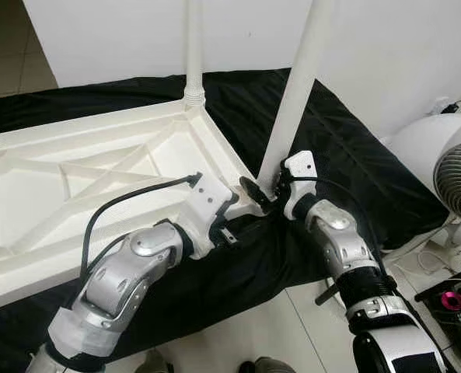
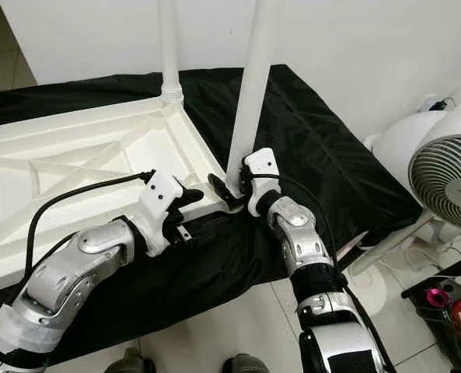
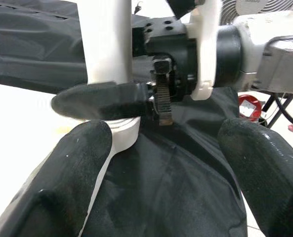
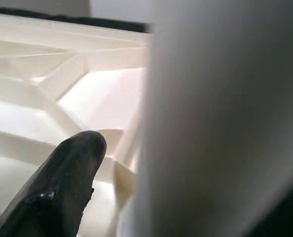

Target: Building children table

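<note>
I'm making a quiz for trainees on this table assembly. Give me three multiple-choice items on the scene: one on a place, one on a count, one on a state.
1. Where does the upturned white table top lie?
A. on a black cloth
B. on bare tiles
C. on a wooden bench

2. How many white legs stand up from the table top?
A. none
B. two
C. four

3. What is the right gripper doing?
A. hanging idle
B. holding the fan
C. open around the base of the near leg

Answers:
1. A: the black cloth spreads under and around the table top.
2. B: the far leg stands at the back corner and the near leg at the front corner.
3. C: its fingers stand open on either side of that leg, while the left gripper sits open by the same corner.
</note>
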`<state>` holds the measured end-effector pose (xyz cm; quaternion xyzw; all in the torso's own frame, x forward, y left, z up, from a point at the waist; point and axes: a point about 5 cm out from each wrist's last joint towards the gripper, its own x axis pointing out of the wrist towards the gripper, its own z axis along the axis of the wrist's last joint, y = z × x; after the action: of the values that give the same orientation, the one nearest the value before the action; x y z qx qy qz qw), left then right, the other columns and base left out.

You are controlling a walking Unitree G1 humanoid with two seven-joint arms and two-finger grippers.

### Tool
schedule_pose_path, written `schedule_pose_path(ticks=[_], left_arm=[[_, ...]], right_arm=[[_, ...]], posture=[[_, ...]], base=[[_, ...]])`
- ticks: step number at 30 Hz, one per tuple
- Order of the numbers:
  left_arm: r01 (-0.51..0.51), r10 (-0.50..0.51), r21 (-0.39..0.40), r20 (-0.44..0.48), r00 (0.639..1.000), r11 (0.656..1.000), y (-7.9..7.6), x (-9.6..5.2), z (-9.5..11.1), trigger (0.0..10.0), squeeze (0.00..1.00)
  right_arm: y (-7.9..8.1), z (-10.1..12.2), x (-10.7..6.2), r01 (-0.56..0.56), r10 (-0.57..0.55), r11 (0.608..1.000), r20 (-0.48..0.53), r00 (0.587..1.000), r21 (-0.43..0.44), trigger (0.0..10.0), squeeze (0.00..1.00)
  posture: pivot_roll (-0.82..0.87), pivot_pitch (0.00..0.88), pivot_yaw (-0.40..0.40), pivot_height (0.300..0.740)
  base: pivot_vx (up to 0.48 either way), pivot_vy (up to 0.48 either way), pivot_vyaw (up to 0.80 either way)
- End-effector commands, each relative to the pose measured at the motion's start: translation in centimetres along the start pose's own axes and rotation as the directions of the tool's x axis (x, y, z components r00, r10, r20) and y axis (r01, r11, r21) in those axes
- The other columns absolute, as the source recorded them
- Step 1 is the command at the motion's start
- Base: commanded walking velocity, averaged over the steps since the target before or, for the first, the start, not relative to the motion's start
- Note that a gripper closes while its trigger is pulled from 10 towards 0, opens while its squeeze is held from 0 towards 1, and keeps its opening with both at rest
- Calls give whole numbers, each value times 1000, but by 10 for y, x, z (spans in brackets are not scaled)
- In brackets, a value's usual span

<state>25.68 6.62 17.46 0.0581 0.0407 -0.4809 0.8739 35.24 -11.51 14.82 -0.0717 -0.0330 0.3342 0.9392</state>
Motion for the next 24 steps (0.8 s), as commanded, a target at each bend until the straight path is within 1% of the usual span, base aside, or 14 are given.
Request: schedule_pose_path(ticks=[1, 11, 12, 13, 15, 16, 22, 24], left_arm=[[40, -40, 16, -4, 999, 999, -4, 1, 0, 10000, 0], [31, -31, 20, -8, 999, 999, -4, 0, 1, 10000, 0], [31, -31, 20, -9, 999, 999, -4, -1, 0, 10000, 0], [30, -30, 20, -10, 999, 999, -4, -1, 0, 10000, 0], [30, -30, 20, -10, 999, 999, -4, -1, 0, 10000, 0], [31, -31, 20, -10, 999, 999, -4, -1, 0, 10000, 0], [36, -36, 20, -9, 999, 999, -5, 0, 1, 10000, 0], [37, -37, 22, -9, 999, 999, -4, 1, 1, 10000, 0]], right_arm=[[-1, -5, 2, -34, 33, 999, -36, 999, -27, 10000, 0], [-4, -7, 5, -73, 71, 997, -43, 997, -39, 10000, 0], [-5, -8, 5, -76, 74, 996, -43, 996, -37, 6353, 0], [-5, -9, 5, -76, 74, 997, -45, 996, -34, 4627, 0], [-5, -9, 5, -76, 74, 997, -45, 996, -34, 4627, 0], [-6, -10, 4, -72, 70, 997, -48, 996, -27, 0, 0], [-7, -18, 1, -53, 52, 999, -63, 997, 0, 0, 0], [-6, -21, -1, -44, 45, 999, -64, 997, 12, 0, 0]], posture=[[-46, 13, -42, 740], [-34, 16, -46, 740], [-32, 17, -44, 740], [-33, 19, -44, 740], [-33, 19, -44, 740], [-34, 19, -43, 740], [-43, 21, -39, 740], [-46, 22, -38, 740]], base=[[0, 0, 0], [0, 0, 0], [0, 0, 0], [0, 0, 0], [0, 0, 0], [0, 0, 0], [0, 0, 0], [0, 0, 0]])
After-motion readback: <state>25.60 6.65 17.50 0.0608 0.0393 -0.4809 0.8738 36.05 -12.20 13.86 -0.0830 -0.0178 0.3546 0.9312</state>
